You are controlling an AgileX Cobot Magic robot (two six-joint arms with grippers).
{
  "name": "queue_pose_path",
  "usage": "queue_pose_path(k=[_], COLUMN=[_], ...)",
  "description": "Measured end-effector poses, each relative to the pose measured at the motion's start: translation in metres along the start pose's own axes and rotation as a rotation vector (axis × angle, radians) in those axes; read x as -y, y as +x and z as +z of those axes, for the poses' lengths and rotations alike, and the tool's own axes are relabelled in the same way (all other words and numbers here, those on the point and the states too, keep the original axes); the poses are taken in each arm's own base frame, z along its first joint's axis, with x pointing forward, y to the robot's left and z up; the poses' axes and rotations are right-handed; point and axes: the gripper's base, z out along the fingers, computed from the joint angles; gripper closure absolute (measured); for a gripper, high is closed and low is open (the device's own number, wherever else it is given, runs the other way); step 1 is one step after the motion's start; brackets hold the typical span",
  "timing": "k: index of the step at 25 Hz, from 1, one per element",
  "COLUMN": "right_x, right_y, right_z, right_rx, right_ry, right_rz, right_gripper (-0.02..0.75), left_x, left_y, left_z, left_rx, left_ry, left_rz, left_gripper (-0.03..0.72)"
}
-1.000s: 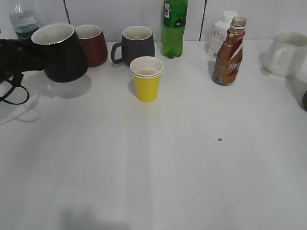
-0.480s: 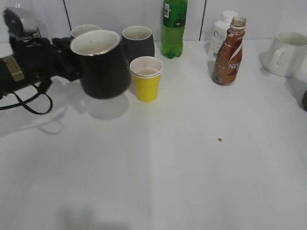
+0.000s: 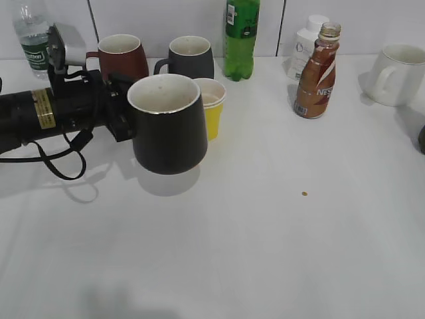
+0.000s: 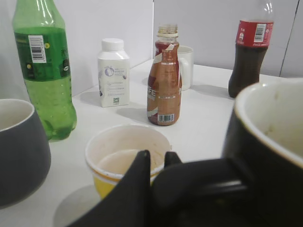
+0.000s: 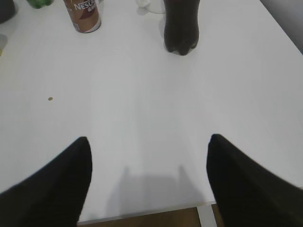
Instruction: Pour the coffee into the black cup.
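The black cup (image 3: 167,126), matte with a white inside, hangs above the table at left of centre, its shadow under it. My left gripper (image 3: 123,118) is shut on its loop handle (image 4: 203,182); the cup's rim fills the right of the left wrist view (image 4: 265,118). The coffee is in the uncapped brown Nescafe bottle (image 3: 317,73), standing at the back right, well apart from the cup; it also shows in the left wrist view (image 4: 164,80) and the right wrist view (image 5: 84,16). My right gripper (image 5: 147,146) is open and empty over the table's front edge.
A yellow paper cup (image 3: 212,106) stands just behind the black cup. Along the back are a water bottle (image 3: 33,36), a dark red mug (image 3: 123,56), a dark grey mug (image 3: 191,56), a green bottle (image 3: 240,36), a white bottle (image 3: 307,43) and a white mug (image 3: 398,73). A cola bottle (image 5: 181,26) stands far right.
My left arm has carried the black cup from the far left to the right and toward the front, to a spot in front of the yellow cup. The bottle has not moved.
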Motion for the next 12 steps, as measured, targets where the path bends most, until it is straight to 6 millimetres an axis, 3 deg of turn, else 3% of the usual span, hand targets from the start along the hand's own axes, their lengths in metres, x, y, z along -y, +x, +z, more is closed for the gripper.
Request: queue_pose_path(k=[12], right_x=[-0.0011], right_y=[-0.0082], right_z=[-0.0030], right_rx=[0.072], right_ry=[-0.010], right_rz=[0.000], right_gripper=[0.149], left_x=[0.0000], left_y=[-0.0001], left_z=[0.0000], left_rx=[0.001], left_ry=[0.000], left_rz=[0.000], left_gripper=[0.631])
